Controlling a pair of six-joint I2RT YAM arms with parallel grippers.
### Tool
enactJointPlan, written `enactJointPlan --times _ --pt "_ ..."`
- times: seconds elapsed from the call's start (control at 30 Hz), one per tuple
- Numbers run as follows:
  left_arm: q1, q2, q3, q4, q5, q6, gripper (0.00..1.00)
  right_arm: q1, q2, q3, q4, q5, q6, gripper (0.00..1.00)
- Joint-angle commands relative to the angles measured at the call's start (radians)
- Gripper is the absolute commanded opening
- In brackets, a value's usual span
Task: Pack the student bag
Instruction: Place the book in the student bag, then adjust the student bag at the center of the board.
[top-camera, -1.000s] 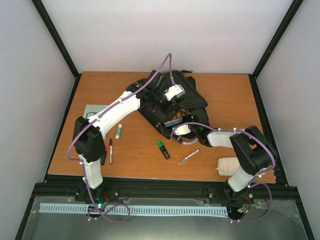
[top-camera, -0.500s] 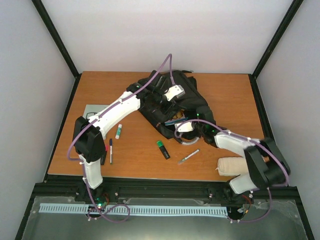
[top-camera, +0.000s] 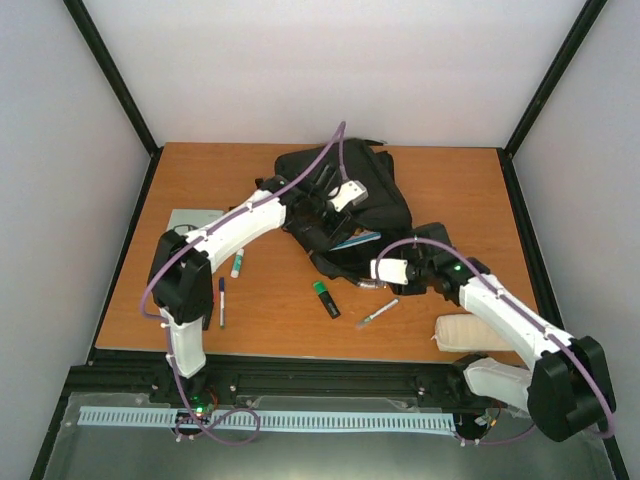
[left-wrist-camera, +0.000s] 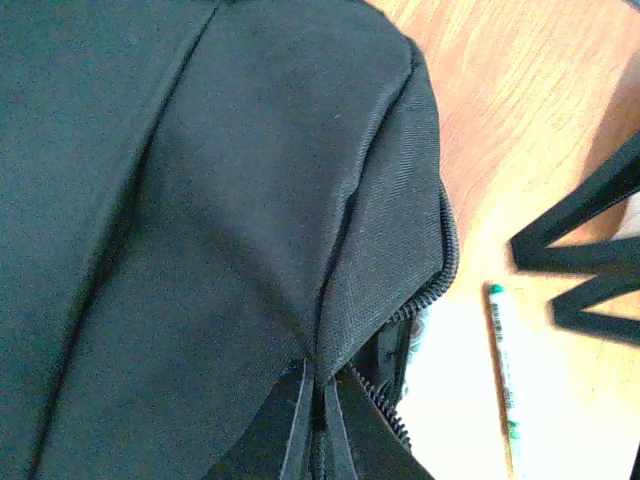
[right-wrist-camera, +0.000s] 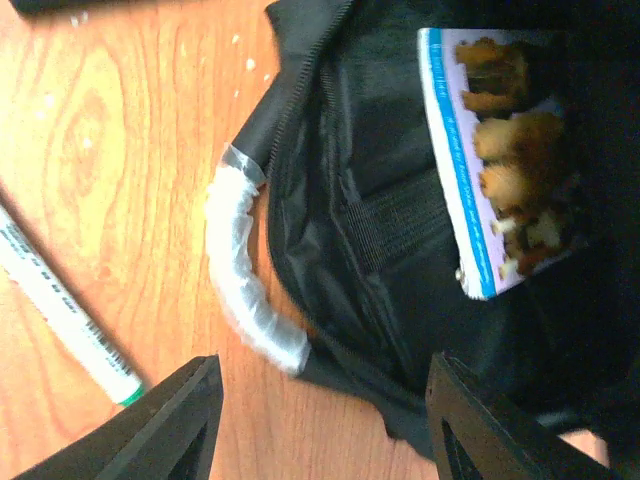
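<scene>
Nearby, a pen (top-camera: 377, 313), highlighter (top-camera: 326, 298) and pouch (top-camera: 468, 332) lie on the bag's (top-camera: 370, 195) near side. The right claw (right-wrist-camera: 320, 430) is spread, the left claw (top-camera: 328, 208) pressed together. The right wrist view shows a book (right-wrist-camera: 510, 160) inside.

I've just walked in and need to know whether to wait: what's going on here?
Two robot arms are packing a black backpack on the table. The left gripper is shut at the bag's flap, apparently pinching fabric and holding the mouth open. The right gripper hovers open at that mouth, holding nothing; a picture book lies inside. A pen and a white pouch lie outside on the table.
</scene>
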Motion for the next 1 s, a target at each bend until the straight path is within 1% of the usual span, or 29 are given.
enactJointPlan --times 0.0,0.07,0.1,0.13,0.23,0.3,0.33,0.47,0.6,0.67,0.73,0.77,0.83,0.97 --pt "0.003 -0.035 -0.117 0.108 -0.047 -0.103 0.03 -0.090 -0.041 0.151 -0.263 -0.219 0.171 0.56" --pt "0.002 -0.035 -0.159 0.141 -0.055 -0.141 0.05 -0.139 -0.023 0.217 -0.310 -0.283 0.237 0.57" --pt "0.002 -0.031 -0.176 0.151 -0.059 -0.156 0.07 -0.161 -0.005 0.247 -0.312 -0.314 0.296 0.56" --pt "0.002 -0.026 -0.188 0.159 -0.057 -0.167 0.11 -0.178 0.013 0.270 -0.302 -0.338 0.357 0.56" --pt "0.001 -0.026 -0.232 0.174 -0.077 -0.212 0.29 -0.288 0.056 0.327 -0.238 -0.452 0.553 0.57" --pt "0.001 -0.056 -0.264 0.183 -0.088 -0.230 0.42 -0.333 0.073 0.347 -0.202 -0.492 0.660 0.57" --pt "0.002 -0.079 -0.282 0.188 -0.095 -0.240 0.48 -0.344 0.076 0.358 -0.188 -0.503 0.697 0.57" --pt "0.002 -0.194 -0.325 0.177 -0.166 -0.269 0.66 -0.353 0.049 0.348 -0.113 -0.499 0.815 0.59" --pt "0.006 -0.284 -0.350 0.146 -0.299 -0.305 0.80 -0.353 0.036 0.342 -0.083 -0.495 0.881 0.59" --pt "0.014 -0.309 -0.360 0.136 -0.390 -0.341 0.85 -0.353 0.038 0.328 -0.073 -0.490 0.902 0.59" --pt "0.034 -0.319 -0.370 0.130 -0.450 -0.387 0.90 -0.352 0.040 0.299 -0.056 -0.495 0.923 0.59" --pt "0.059 -0.318 -0.371 0.126 -0.465 -0.412 0.92 -0.353 0.041 0.286 -0.056 -0.506 0.925 0.59" --pt "0.108 -0.308 -0.377 0.134 -0.469 -0.475 0.94 -0.353 0.043 0.271 -0.066 -0.512 0.916 0.60" --pt "0.224 -0.247 -0.358 0.160 -0.439 -0.594 1.00 -0.353 0.038 0.252 -0.061 -0.515 0.909 0.60"
